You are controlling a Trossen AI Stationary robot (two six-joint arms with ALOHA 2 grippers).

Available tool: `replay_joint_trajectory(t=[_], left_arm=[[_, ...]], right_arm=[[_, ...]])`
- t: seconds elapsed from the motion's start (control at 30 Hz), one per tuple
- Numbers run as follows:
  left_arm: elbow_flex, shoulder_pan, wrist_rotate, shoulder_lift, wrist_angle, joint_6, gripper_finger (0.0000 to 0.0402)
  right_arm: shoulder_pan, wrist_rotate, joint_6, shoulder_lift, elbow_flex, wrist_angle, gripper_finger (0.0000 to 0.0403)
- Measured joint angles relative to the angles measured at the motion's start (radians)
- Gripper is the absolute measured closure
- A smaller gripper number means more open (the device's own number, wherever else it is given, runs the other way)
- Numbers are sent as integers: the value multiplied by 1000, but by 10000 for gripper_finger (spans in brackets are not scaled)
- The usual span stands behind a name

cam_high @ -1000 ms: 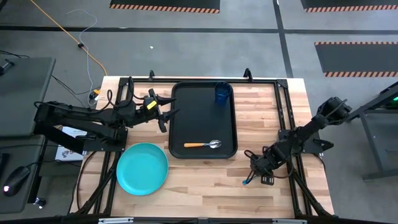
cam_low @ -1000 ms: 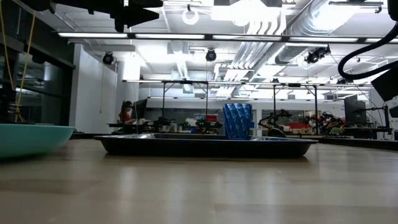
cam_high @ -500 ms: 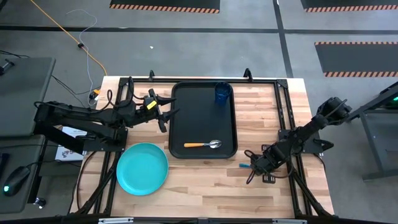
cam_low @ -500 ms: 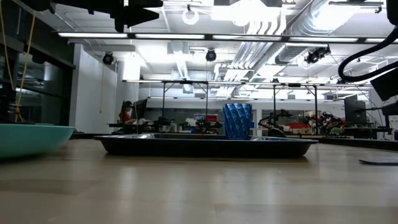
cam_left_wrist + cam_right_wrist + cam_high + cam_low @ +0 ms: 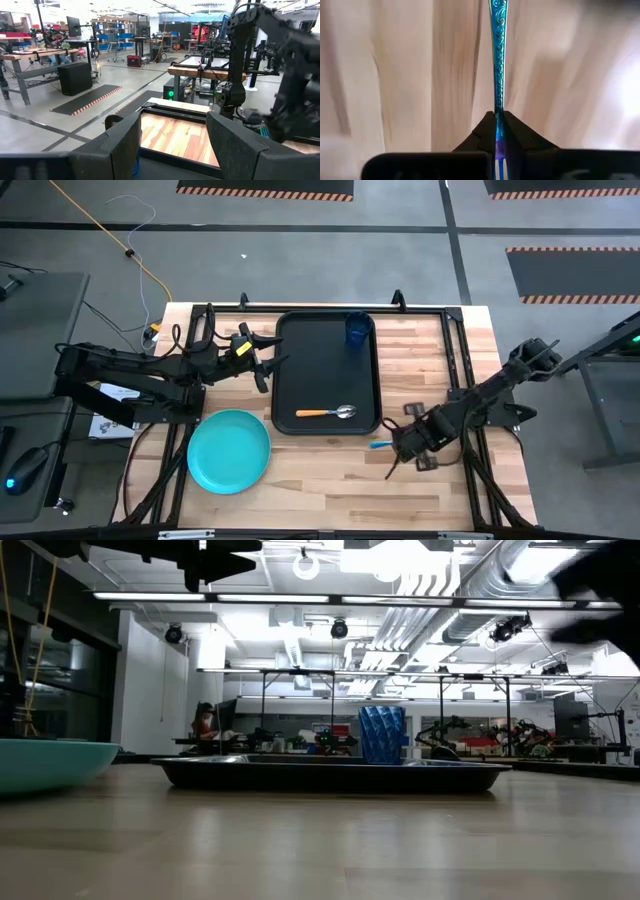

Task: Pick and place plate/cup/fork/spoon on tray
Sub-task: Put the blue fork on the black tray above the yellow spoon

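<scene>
The black tray [image 5: 305, 370] lies mid-table. The dark blue cup [image 5: 359, 330] stands in its far right corner, also seen in the low view [image 5: 381, 734]. The orange-handled spoon [image 5: 328, 412] lies near its near edge. The teal plate [image 5: 229, 450] rests on the table left of the tray's near end. The fork [image 5: 380, 445] sticks out of my right gripper [image 5: 397, 444], which is shut on it just right of the tray's near right corner. My left gripper [image 5: 268, 365] stands open beside the tray's left rim, holding nothing. My right gripper pinches the fork between its two fingers [image 5: 482, 132], on the stretch of the handle nearest the tines [image 5: 497, 112]. The fingers point straight down across the fork and come from the table's right side. The teal handle [image 5: 498, 45] juts past the fingertips toward the tray, above the tabletop.
Black frame rails [image 5: 455, 370] run along the table's right and far sides near my right arm. Bare wood lies between the plate and my right gripper along the near edge [image 5: 330, 475]. Beyond the table, the low view shows a workshop with benches.
My right gripper has moved a little toward the tray, left and slightly far, with the fork. The fork's teal handle, earlier near the gripper's near side, now points at the tray's near right corner. My left arm has kept still.
</scene>
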State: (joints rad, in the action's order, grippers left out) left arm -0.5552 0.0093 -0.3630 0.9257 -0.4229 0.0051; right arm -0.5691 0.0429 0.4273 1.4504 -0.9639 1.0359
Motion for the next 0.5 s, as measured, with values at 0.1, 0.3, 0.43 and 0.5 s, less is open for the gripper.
replay_joint_trajectory(t=[0.1,0.3,0.43,0.5], left_arm=[[0,0,0,0,0,0,186],[0,0,0,0,0,0,186],[0,0,0,0,0,0,186],[0,0,0,0,-1,0,186]], right_arm=[[44,114,-108,-2,-103,0,400],[189,260,-286,-4,-192,-57,401],[318,256,-375,17,-182,-111,402],[378,256,-407,53,-180,-136,402]])
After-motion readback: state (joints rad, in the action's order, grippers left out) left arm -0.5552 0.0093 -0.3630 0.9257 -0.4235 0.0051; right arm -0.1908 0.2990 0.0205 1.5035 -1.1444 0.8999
